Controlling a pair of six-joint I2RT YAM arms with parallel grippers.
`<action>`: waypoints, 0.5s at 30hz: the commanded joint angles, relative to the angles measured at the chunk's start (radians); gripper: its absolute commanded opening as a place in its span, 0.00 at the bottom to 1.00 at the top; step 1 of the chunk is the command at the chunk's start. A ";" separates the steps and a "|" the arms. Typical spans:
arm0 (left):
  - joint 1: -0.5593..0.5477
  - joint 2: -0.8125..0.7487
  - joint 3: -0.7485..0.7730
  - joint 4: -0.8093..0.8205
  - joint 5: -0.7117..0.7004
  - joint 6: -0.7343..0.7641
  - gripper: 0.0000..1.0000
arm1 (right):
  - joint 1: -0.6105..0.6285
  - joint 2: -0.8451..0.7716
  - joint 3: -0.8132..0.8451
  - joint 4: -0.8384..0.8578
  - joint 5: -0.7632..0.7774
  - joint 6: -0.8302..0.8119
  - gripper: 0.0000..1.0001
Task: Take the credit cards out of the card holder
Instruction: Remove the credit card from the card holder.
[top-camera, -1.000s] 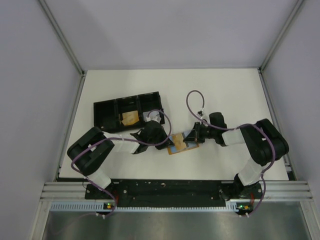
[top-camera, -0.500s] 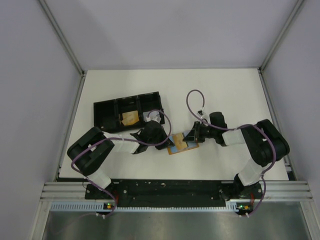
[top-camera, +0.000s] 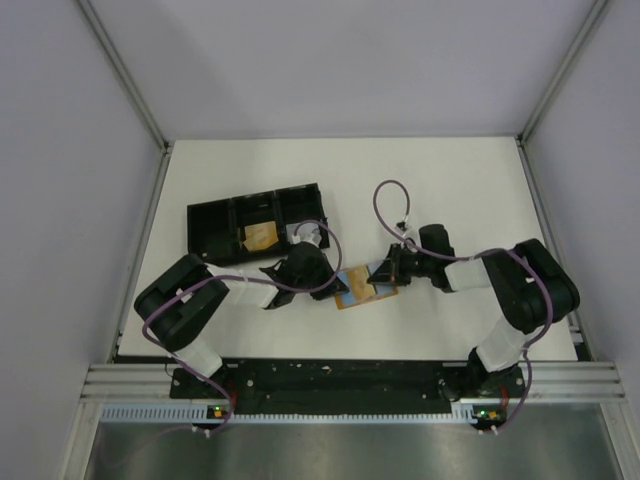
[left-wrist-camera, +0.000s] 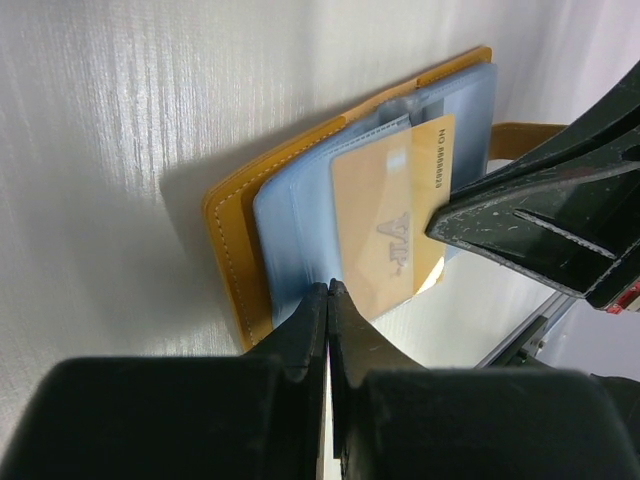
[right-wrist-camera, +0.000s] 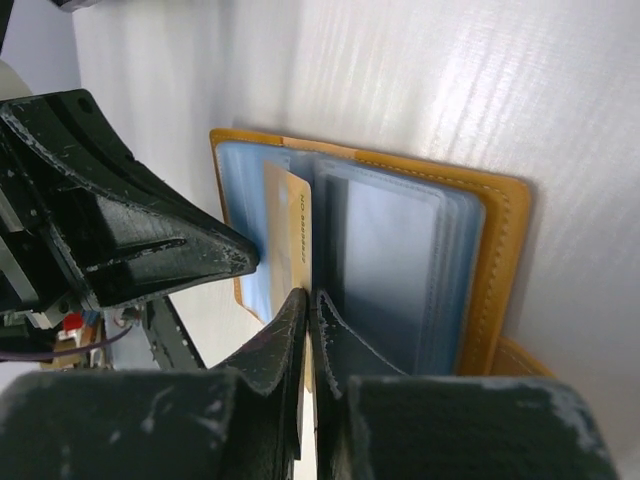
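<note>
The card holder (top-camera: 362, 293) lies open on the white desk (top-camera: 450, 180), just toward 6 o'clock of its centre, between the two pincers. The left arm lies low, elbow folded back toward 7 o'clock, forearm reaching toward 3 o'clock. Its pincer (left-wrist-camera: 328, 296) has its fingers pressed together on the edge of a clear blue sleeve page at the holder's 9 o'clock side. The right arm mirrors it, elbow out at 4 o'clock and forearm running toward 9 o'clock, wrist tipped down. The right pincer (right-wrist-camera: 307, 300) is clamped together on the rim of a gold-tan credit card (left-wrist-camera: 390, 215), which stands partly out of a blue pocket. The two sets of fingertips sit close, nearly meeting over the sleeve pages. The holder's orange stitched cover lies flat under the pages, with a small tab showing at its 3 o'clock edge in the overhead view. At 10 o'clock of the holder sits a black three-compartment tray (top-camera: 210, 230), with a tan item (top-camera: 260, 236) in its middle compartment.
</note>
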 joint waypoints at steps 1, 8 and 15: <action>0.010 0.016 -0.044 -0.061 -0.006 0.014 0.01 | -0.031 -0.106 0.020 -0.127 0.113 -0.076 0.00; 0.019 0.014 -0.064 -0.020 0.011 0.018 0.01 | -0.033 -0.259 0.043 -0.339 0.267 -0.154 0.00; 0.022 -0.076 -0.067 -0.017 -0.022 0.098 0.12 | -0.033 -0.420 0.089 -0.515 0.334 -0.210 0.00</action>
